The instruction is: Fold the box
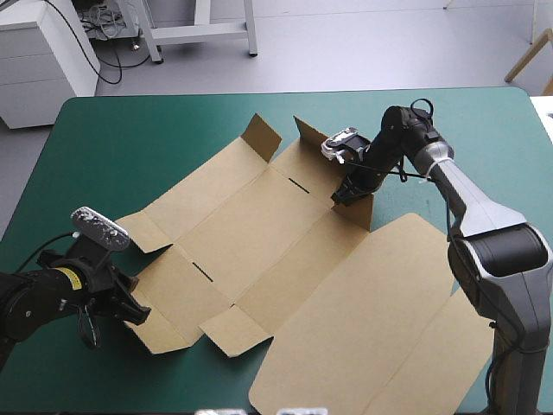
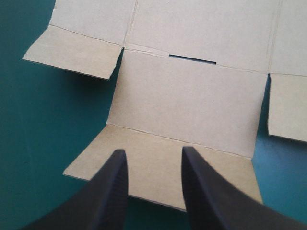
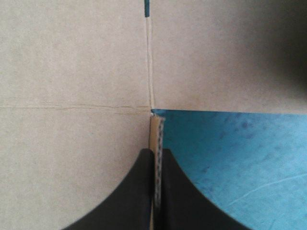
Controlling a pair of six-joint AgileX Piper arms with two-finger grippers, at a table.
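Note:
The brown box (image 1: 276, 233) lies as a cut sheet across the teal-green cover, mostly flat. Two small flaps (image 1: 262, 137) at its far end stand up. My right gripper (image 1: 346, 192) is at the sheet's far right side, shut on a raised flap (image 1: 361, 207). In the right wrist view that flap's edge (image 3: 156, 129) runs edge-on between the fingers of the right gripper (image 3: 156, 151). My left gripper (image 1: 138, 313) sits at the near left corner. Its fingers stand open over the end flap (image 2: 158, 167) in the left wrist view, with the left gripper (image 2: 152, 151) holding nothing.
The wide lid panel (image 1: 380, 320) lies flat and reaches the table's front edge at the right. Teal-green cover (image 1: 104, 147) shows to the left of and beyond the sheet. Two narrow slots (image 1: 298, 184) are cut in the box's fold lines.

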